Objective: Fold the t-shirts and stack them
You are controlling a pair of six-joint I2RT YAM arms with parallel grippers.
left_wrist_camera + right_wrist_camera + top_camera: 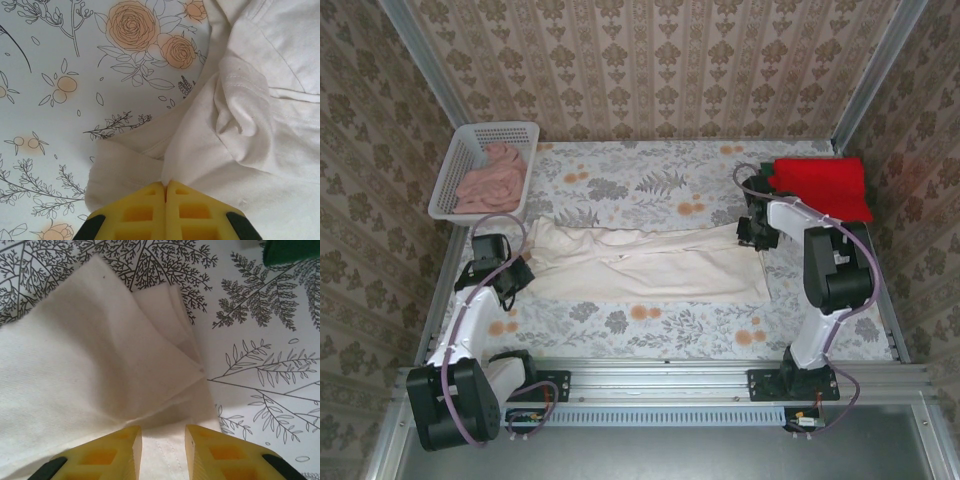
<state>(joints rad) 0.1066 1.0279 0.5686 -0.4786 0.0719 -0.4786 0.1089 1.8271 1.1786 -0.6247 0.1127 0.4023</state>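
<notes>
We see left gripper (pixel 165 185) clamped on cream shirt (pixel 650 268), right gripper (pixel 163 431) parted over its other end, red shirt (pixel 825 185) near.

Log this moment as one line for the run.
left gripper: shut on cream t-shirt | right gripper: open over its other end | red t-shirt: folded, far right

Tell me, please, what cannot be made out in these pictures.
- Green cloth: right wrist view, cut off by the top edge.
- Pink cloth in the basket: top view, too small to tell the garment.
- Cream t-shirt ends: top view, hidden under left gripper and right gripper.
</notes>
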